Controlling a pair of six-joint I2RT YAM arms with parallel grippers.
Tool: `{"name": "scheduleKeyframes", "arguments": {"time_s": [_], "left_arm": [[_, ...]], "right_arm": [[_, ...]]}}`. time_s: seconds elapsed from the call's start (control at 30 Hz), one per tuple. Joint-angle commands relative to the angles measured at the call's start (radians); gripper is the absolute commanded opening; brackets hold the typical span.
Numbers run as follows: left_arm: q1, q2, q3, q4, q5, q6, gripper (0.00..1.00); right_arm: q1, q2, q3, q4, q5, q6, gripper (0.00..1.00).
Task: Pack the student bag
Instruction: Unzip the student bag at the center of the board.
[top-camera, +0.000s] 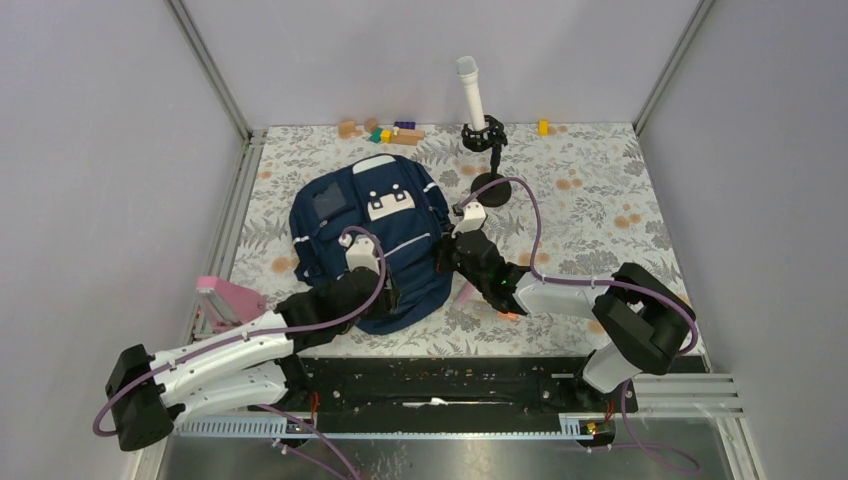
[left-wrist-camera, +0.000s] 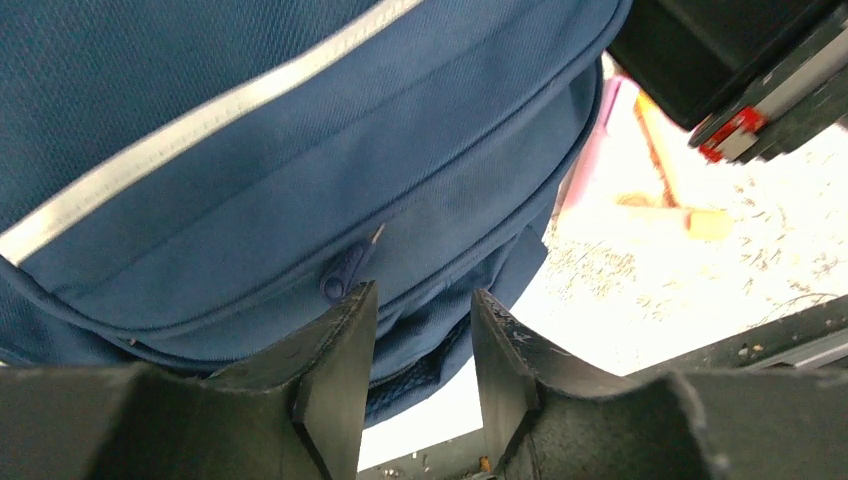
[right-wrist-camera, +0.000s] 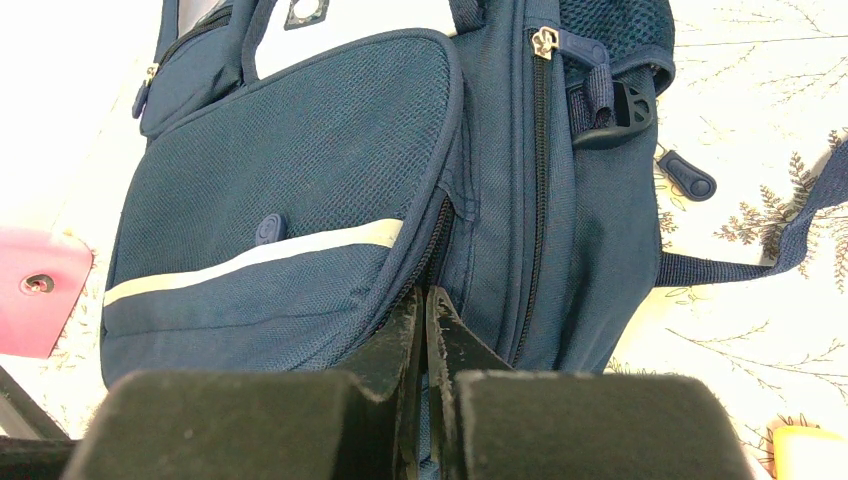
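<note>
The student bag (top-camera: 365, 235), navy with white patches and white trim, lies flat in the middle of the table. My left gripper (top-camera: 385, 296) is at its near edge. In the left wrist view its jaws (left-wrist-camera: 425, 292) stand apart around the bag's lower seam (left-wrist-camera: 440, 250), and a blue zipper pull (left-wrist-camera: 345, 270) lies just off the left fingertip. My right gripper (top-camera: 452, 258) is at the bag's right side. Its fingers (right-wrist-camera: 426, 293) are pressed together at the front pocket's zipper seam (right-wrist-camera: 440, 225), with a sliver of blue fabric between them.
A pink case (top-camera: 228, 298) lies left of the bag. Pink and orange items (top-camera: 500, 310) lie by the right arm. A white cylinder on a black stand (top-camera: 472, 95) and coloured blocks (top-camera: 385, 130) sit at the back. A loose strap (right-wrist-camera: 740, 265) trails to the right.
</note>
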Motion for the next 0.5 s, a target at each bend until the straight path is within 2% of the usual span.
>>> {"name": "scheduleKeyframes", "arguments": {"time_s": [0.0,0.3,0.47], "left_arm": [[-0.037,-0.001,-0.024,0.023,-0.051,-0.056,0.42],[-0.038,0.012,-0.018,0.012,-0.227,0.082,0.48],[-0.037,0.050,-0.021,0.045,-0.176,0.110,0.45]], "right_arm": [[0.000,-0.021,0.028,0.018,-0.037,0.014,0.00],[0.001,-0.015,0.029,0.022,-0.047,0.016,0.00],[0.001,-0.008,0.032,0.028,-0.047,0.023,0.00]]}}
